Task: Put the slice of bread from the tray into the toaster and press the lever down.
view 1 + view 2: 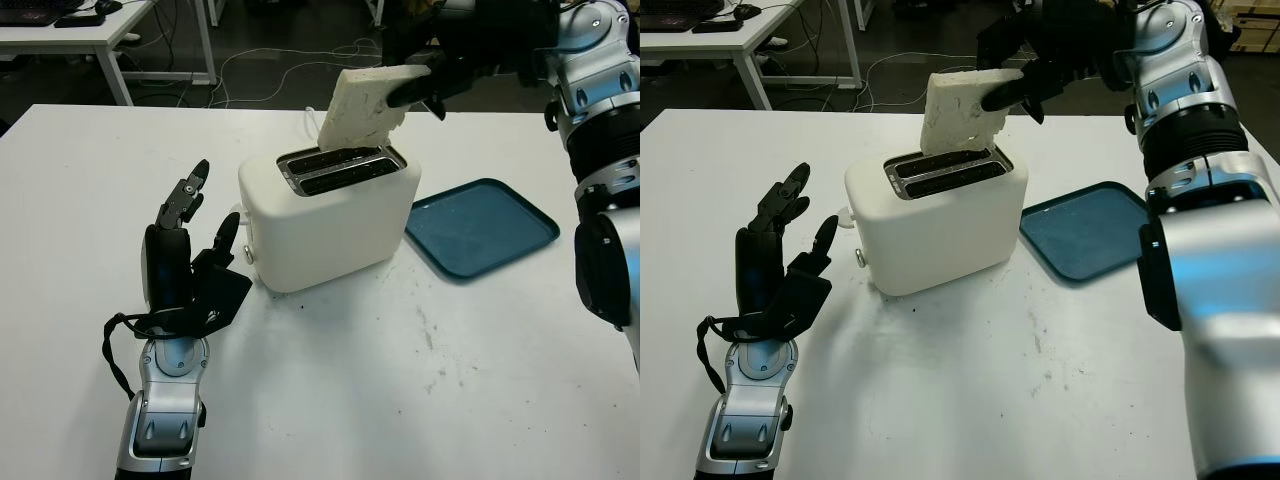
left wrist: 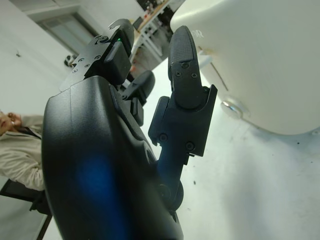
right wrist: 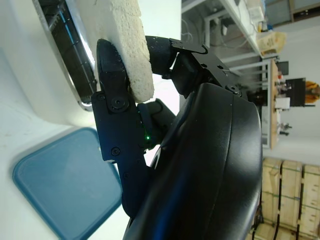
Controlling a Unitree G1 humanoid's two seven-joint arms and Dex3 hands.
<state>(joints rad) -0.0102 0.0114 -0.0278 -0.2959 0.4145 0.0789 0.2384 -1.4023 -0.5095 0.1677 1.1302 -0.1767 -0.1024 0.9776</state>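
bread slice [image 1: 362, 105] pinched by right hand [image 1: 432, 78], tilted, lower edge just at toaster [image 1: 330, 215] rear slot | left hand [image 1: 185, 255] open beside toaster's lever end | tray [image 1: 480, 228] emptied

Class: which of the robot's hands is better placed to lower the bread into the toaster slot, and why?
Right. The right hand holds the bread slice above the toaster slots; the left hand is open beside the toaster.

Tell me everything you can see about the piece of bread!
The slice of bread is pale, squarish and rough-looking, with a ragged edge. The right hand pinches its upper corner. It hangs tilted over the white toaster, its lower edge right at the rear slot, mostly still outside. It is off the blue tray.
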